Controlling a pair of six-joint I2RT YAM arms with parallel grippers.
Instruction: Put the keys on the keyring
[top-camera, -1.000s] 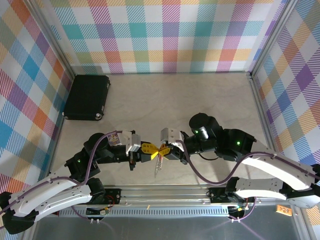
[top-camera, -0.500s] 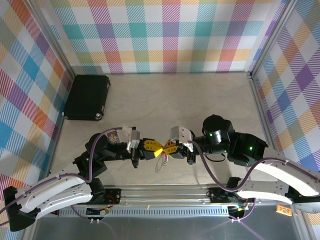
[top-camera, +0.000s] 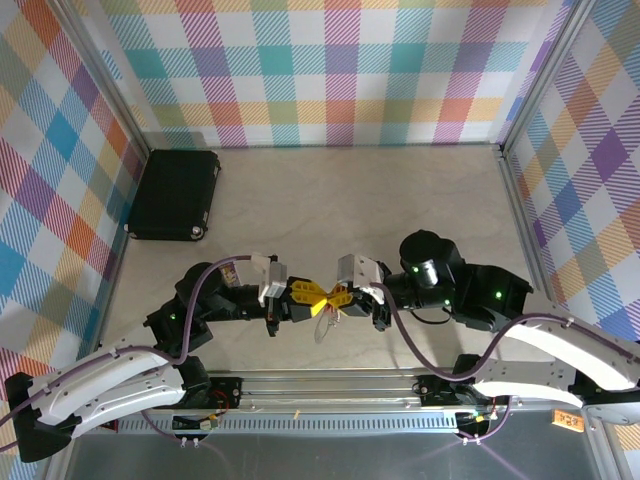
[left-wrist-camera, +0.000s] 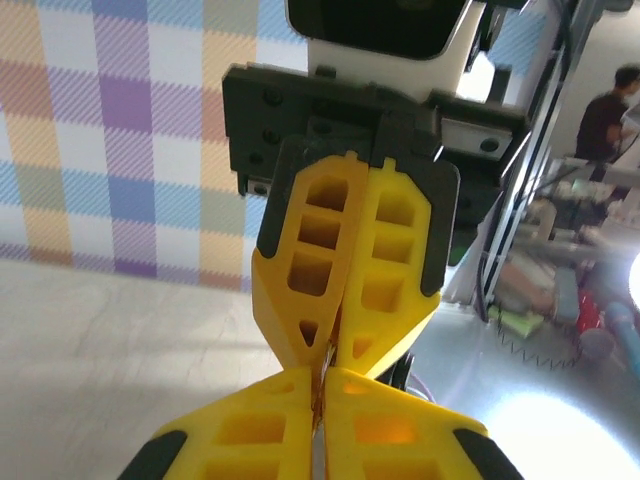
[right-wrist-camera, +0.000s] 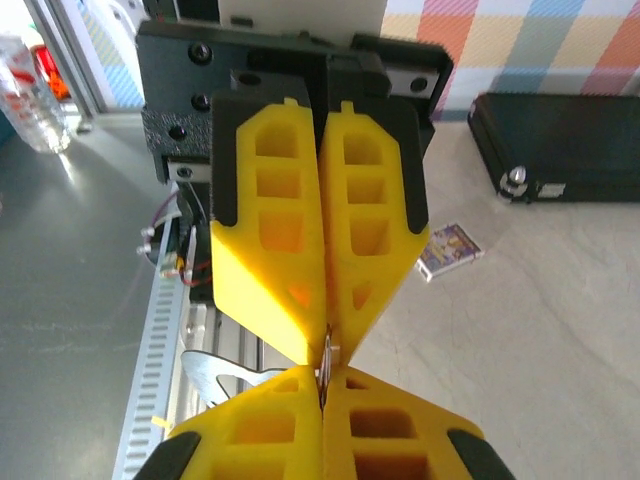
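Keyring (top-camera: 321, 326), small card (right-wrist-camera: 450, 248) (print too blurred)

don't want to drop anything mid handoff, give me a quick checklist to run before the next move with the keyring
1. left gripper shut: no, slightly open
2. right gripper shut: ok
3. Both grippers meeting tip to tip above the table: ok
4. keyring hanging below the meeting tips, off the table: ok
5. Which gripper actually holds the keyring: cannot tell
6. red key threaded on the keyring: cannot tell
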